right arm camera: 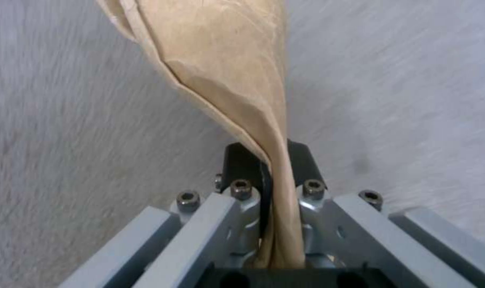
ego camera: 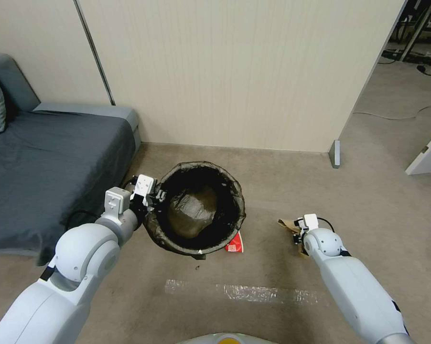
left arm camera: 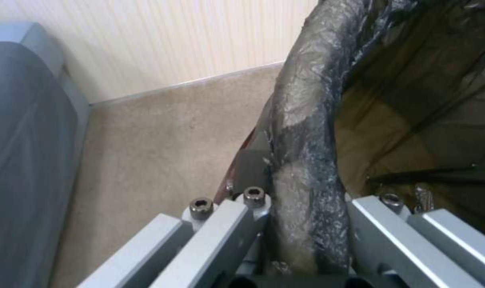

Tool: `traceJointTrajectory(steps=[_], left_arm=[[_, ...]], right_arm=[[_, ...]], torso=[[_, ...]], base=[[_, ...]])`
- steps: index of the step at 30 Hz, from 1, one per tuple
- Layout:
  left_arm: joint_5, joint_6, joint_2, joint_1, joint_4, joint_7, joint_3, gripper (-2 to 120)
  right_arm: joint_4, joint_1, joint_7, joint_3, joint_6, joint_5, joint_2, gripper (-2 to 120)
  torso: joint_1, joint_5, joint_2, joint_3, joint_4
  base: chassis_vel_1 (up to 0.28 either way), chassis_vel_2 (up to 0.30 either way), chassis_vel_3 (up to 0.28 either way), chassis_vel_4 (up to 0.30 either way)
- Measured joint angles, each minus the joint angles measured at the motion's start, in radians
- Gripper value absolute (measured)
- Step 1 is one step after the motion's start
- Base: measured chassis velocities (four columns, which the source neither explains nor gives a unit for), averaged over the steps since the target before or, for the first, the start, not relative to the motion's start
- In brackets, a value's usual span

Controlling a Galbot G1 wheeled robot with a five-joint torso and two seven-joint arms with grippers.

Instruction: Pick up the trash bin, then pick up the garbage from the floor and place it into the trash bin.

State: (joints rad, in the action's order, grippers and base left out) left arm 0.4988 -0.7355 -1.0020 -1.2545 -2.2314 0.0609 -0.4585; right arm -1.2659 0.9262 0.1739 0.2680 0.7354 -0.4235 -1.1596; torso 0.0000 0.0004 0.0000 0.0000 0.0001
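Left claw (left arm camera: 301, 224) clamps bin rim (left arm camera: 306, 120); right claw (right arm camera: 272, 176) pinches paper bag (right arm camera: 221, 60).

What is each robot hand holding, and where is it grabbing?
The left end effector pinches the trash bin by its bag-covered rim. The right end effector pinches the tan paper bag at one squeezed end.

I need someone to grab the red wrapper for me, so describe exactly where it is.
Find the cream wall beside the grey sofa; the trash bin, lined with a dark bag, is held up before it above the tan floor. The red-and-white wrapper lies on the floor, partly hidden beneath the bin's near right edge, unlike the tan paper bag in the right gripper.
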Motion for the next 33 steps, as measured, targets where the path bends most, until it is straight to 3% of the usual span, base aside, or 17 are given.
traceJointTrajectory(steps=[5, 8, 9, 11, 13, 16, 17, 20, 22, 24, 25, 27, 29, 33], left_arm=[[0.001, 0.000, 0.002, 0.001, 0.000, 0.000, -0.004, 1], [0.001, 0.000, -0.001, 0.002, 0.000, 0.000, -0.004, 1], [0.001, 0.000, -0.001, 0.002, 0.000, 0.000, -0.004, 1], [0.000, 0.000, -0.002, 0.005, 0.000, 0.000, -0.004, 1], [0.000, 0.000, -0.002, 0.005, 0.000, 0.000, -0.004, 1], [-0.004, 0.000, -0.004, 0.005, 0.002, 0.000, -0.002, 1], [-0.004, 0.000, -0.004, 0.005, 0.002, 0.000, -0.002, 1], [-0.010, 0.000, -0.009, -0.005, 0.003, 0.000, -0.002, 1], [-0.011, 0.000, -0.009, -0.006, 0.004, 0.000, -0.002, 1], [-0.014, 0.000, -0.012, -0.007, 0.009, 0.000, -0.001, 1], [-0.014, 0.000, -0.012, -0.007, 0.009, 0.000, -0.001, 1], [-0.015, 0.000, -0.016, -0.006, 0.016, 0.000, -0.001, 1], [-0.016, 0.000, -0.018, -0.005, 0.020, -0.001, -0.001, 1], [-0.023, 0.000, -0.024, -0.005, 0.028, -0.002, -0.001, 1]], right_arm=[[-0.118, 0.037, 0.007, 0.046, 0.000, -0.051, 0.074, 0], [-0.284, 0.092, 0.023, 0.112, 0.000, -0.114, 0.161, 0], [-0.284, 0.092, 0.023, 0.112, 0.000, -0.114, 0.161, 0], [-0.424, 0.138, 0.038, 0.168, 0.000, -0.167, 0.210, 0], [-0.470, 0.154, 0.044, 0.191, 0.000, -0.187, 0.224, 0], [-0.688, 0.226, 0.086, 0.312, 0.000, -0.328, 0.281, 0], [-0.688, 0.226, 0.086, 0.312, 0.000, -0.328, 0.281, 0], [-0.842, 0.236, 0.149, 0.368, 0.000, -0.500, 0.317, 0], [-0.860, 0.233, 0.164, 0.371, 0.000, -0.534, 0.322, 0], [-0.961, 0.194, 0.275, 0.366, 0.000, -0.776, 0.356, 0], [-0.961, 0.194, 0.275, 0.366, 0.000, -0.776, 0.356, 0], [-1.024, 0.150, 0.325, 0.338, 0.000, -0.912, 0.378, 0], [-1.050, 0.119, 0.330, 0.313, -0.001, -0.956, 0.388, 0], [-1.077, 0.023, 0.208, 0.217, -0.030, -0.948, 0.433, 0]], torso=[[0.000, -0.0003, 0.000, 0.000, -0.0002], [0.000, -0.0002, 0.000, 0.000, -0.0005], [0.000, -0.0002, 0.000, 0.000, -0.0005], [0.000, -0.0006, 0.000, 0.000, -0.0002], [0.000, -0.0006, 0.000, 0.000, -0.0002], [0.000, -0.0004, 0.000, 0.000, -0.0004], [0.000, -0.0004, 0.000, 0.000, -0.0004], [0.000, -0.0008, 0.000, 0.000, -0.0003], [0.000, -0.0009, 0.000, 0.000, -0.0004], [0.000, -0.0002, 0.000, 0.000, 0.0001], [0.000, -0.0002, 0.000, 0.000, 0.0001], [0.000, -0.0009, 0.000, 0.000, 0.0001], [0.000, 0.0000, 0.000, 0.000, 0.0001], [0.000, -0.0002, 0.000, 0.000, -0.0001]], base=[[0.000, 0.000, 0.000, 0.000], [0.000, 0.000, 0.000, 0.000], [0.000, 0.000, 0.000, 0.000], [0.000, 0.000, 0.000, 0.000], [0.000, 0.000, 0.000, 0.000], [0.000, 0.000, 0.000, 0.000], [0.000, 0.000, 0.000, 0.000], [0.000, 0.000, 0.000, 0.000], [0.000, 0.000, 0.000, 0.000], [0.000, 0.000, 0.000, 0.000], [0.000, 0.000, 0.000, 0.000], [0.000, 0.000, 0.000, 0.000], [0.000, 0.000, 0.000, 0.000], [0.000, 0.000, 0.000, 0.000]])
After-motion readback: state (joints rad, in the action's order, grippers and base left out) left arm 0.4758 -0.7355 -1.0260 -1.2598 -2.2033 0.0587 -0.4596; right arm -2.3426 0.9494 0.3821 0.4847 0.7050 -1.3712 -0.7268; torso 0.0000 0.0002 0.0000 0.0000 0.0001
